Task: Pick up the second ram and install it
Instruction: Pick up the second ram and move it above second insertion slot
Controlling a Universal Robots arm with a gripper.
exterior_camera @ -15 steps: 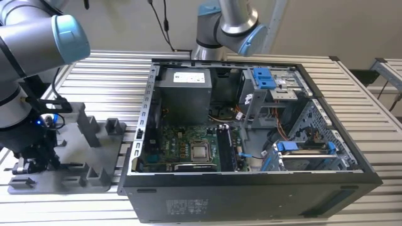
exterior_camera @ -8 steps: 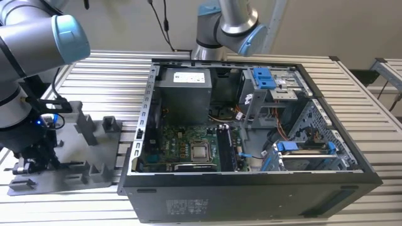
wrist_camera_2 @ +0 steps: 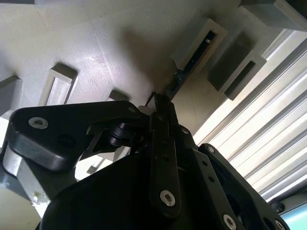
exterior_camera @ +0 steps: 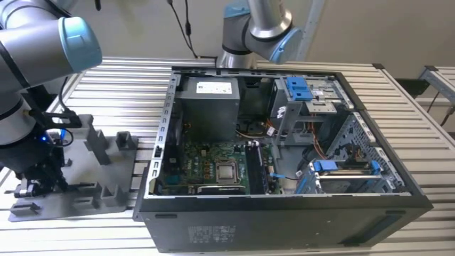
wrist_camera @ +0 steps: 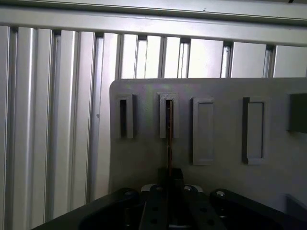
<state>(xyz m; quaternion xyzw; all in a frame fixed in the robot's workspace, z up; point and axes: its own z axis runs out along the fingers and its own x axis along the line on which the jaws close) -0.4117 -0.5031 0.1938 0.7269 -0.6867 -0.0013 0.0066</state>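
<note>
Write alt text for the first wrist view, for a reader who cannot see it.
The claw grips the second ram, seen edge-on as a thin dark strip whose far end sits in a narrow slot of a grey holder plate. The plate lies on a slatted metal table.

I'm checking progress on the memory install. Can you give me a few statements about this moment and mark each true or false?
1. The end effector is closed on the second ram. True.
2. The second ram is seated on the motherboard. False: it reaches into a slot of the grey fixture plate.
3. The computer case lies open, its inside showing. True.
4. The end effector is inside the case. False: it is over the fixture plate, to the exterior view's left of the case.
</note>
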